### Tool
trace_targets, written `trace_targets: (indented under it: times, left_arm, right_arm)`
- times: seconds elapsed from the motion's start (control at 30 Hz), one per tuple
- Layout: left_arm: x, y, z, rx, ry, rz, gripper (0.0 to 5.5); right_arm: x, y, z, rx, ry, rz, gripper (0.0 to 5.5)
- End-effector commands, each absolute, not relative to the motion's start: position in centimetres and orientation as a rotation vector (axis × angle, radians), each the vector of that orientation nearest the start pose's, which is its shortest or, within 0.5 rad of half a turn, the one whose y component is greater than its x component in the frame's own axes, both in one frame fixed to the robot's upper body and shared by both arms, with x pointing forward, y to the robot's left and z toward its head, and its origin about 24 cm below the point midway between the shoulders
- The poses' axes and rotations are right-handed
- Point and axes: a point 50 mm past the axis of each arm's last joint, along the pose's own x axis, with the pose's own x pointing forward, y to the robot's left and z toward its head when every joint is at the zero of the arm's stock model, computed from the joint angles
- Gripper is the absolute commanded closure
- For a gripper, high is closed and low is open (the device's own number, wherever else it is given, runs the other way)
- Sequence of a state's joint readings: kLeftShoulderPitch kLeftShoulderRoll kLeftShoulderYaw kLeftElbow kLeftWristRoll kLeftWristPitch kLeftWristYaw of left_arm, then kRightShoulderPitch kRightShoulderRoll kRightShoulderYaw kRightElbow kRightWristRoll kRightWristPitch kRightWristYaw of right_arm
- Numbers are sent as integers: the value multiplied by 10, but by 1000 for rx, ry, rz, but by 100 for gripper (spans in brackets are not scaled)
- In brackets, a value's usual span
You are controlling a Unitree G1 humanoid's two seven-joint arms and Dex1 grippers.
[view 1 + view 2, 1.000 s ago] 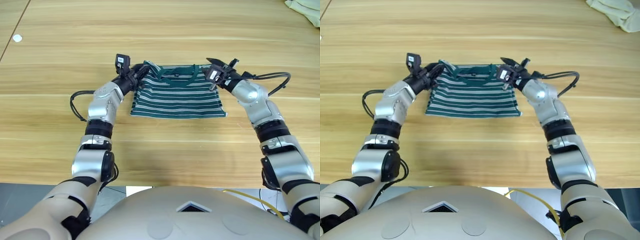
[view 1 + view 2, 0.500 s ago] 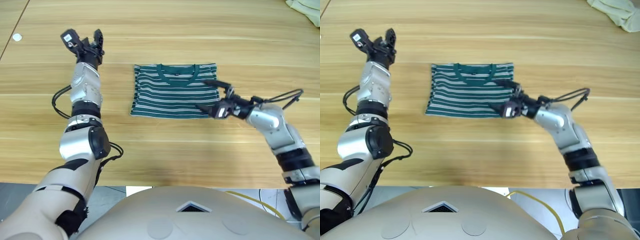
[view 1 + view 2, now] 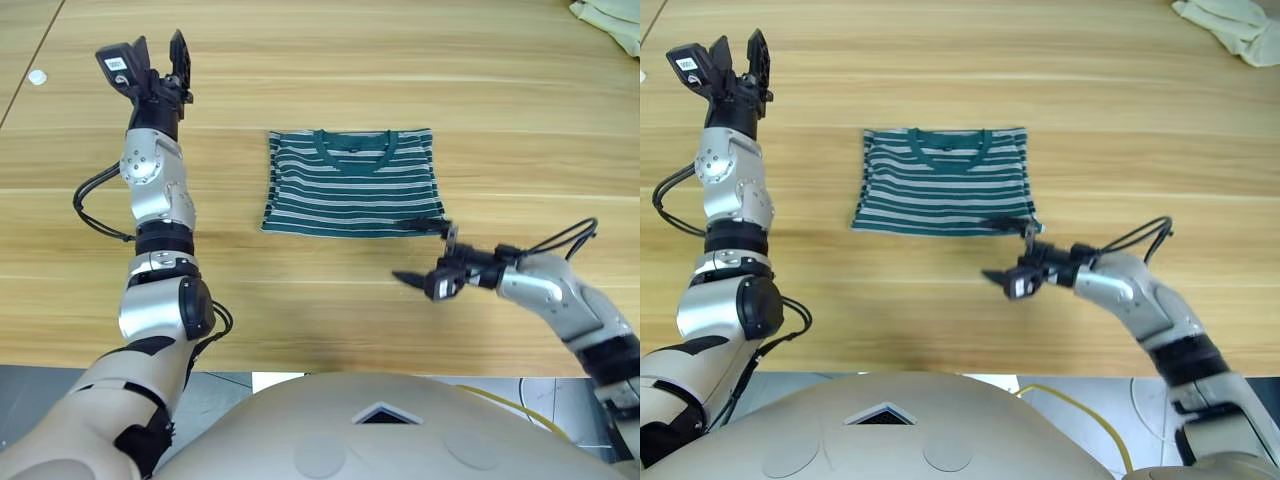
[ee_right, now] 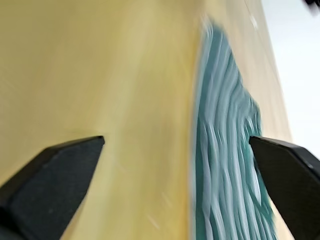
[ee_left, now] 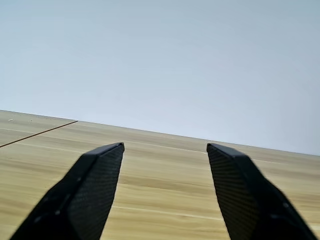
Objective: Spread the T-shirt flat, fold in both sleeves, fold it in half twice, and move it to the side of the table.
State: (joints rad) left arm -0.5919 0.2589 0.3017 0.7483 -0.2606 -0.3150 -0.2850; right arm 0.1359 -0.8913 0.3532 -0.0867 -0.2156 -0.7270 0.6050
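Observation:
The T-shirt [image 3: 352, 182], green with white stripes, lies folded into a neat rectangle in the middle of the wooden table [image 3: 320, 300], collar toward the far side. My left gripper [image 3: 160, 62] is raised well out to the shirt's left, open and holding nothing; its two fingertips [image 5: 95, 170] stand wide apart in the left wrist view. My right gripper [image 3: 427, 256] hovers just off the shirt's near right corner, open and empty. The shirt [image 4: 225, 150] shows between its spread fingers in the right wrist view.
A pale crumpled cloth [image 3: 610, 20] lies at the table's far right corner. A small white disc [image 3: 37, 76] sits at the far left. Bare wood surrounds the shirt on all sides.
Both grippers let go of the shirt's far corners. The left arm swung out to the far left and rose. The right gripper drew back along the right edge to the near corner.

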Motion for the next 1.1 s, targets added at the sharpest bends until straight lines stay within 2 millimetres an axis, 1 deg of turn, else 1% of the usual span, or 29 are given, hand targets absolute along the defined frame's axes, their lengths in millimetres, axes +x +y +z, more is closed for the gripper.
trace_targets:
  times: [0.03, 0.1, 0.17, 0.23, 0.27, 0.37, 0.47, 0.53, 0.57, 0.63, 0.77, 0.83, 0.93, 0.97, 1.0, 1.03, 1.07, 1.1]
  left_arm:
    - [347, 233, 97, -74, -251, -23, 242]
    - [347, 232, 96, -74, -250, -26, 242]
    - [346, 231, 96, -71, -249, -30, 242]
    - [346, 230, 95, -64, -250, -35, 242]
    - [346, 228, 95, -62, -252, -39, 242]
    - [344, 222, 95, -58, -264, -72, 242]
    - [340, 213, 99, -63, -299, -128, 242]
    - [338, 209, 102, -73, -327, -155, 242]
    - [337, 208, 103, -73, -334, -161, 242]
    - [336, 208, 104, -64, -342, -169, 242]
    - [333, 207, 105, -44, -368, -207, 242]
    - [330, 205, 106, -44, -394, -238, 242]
    - [326, 200, 104, 23, -420, -274, 242]
    - [323, 198, 103, 91, -438, -285, 242]
    - [319, 194, 102, 212, -464, -311, 242]
    - [312, 188, 98, 361, -478, -383, 242]
    - [305, 181, 91, 492, -483, -463, 242]
    - [298, 175, 78, 635, -462, -554, 242]
  right_arm:
    - [175, -179, 100, -884, -397, 1217, 12]
    - [184, -179, 113, -852, -438, 1131, 12]
    - [209, -184, 111, -931, -391, 977, 12]
    - [236, -189, 102, -1055, -312, 822, 12]
    - [245, -191, 98, -1112, -283, 769, 12]
    - [261, -197, 85, -1240, -221, 673, 12]
    - [276, -208, 69, -1388, -138, 599, 12]
    - [279, -215, 58, -1460, -88, 591, 12]
    - [277, -216, 53, -1474, -74, 611, 12]
    - [268, -216, 43, -1481, -44, 699, 12]
    - [236, -226, 21, -1499, 53, 932, 12]
    - [229, -223, 19, -1487, 31, 986, 12]
    - [206, -203, 30, -1358, -104, 1116, 12]
    - [199, -196, 38, -1301, -167, 1151, 12]
    - [191, -189, 47, -1242, -233, 1184, 12]
    - [182, -183, 57, -1179, -304, 1219, 12]
    - [175, -177, 65, -1125, -364, 1249, 12]
    - [168, -170, 72, -1068, -423, 1282, 12]
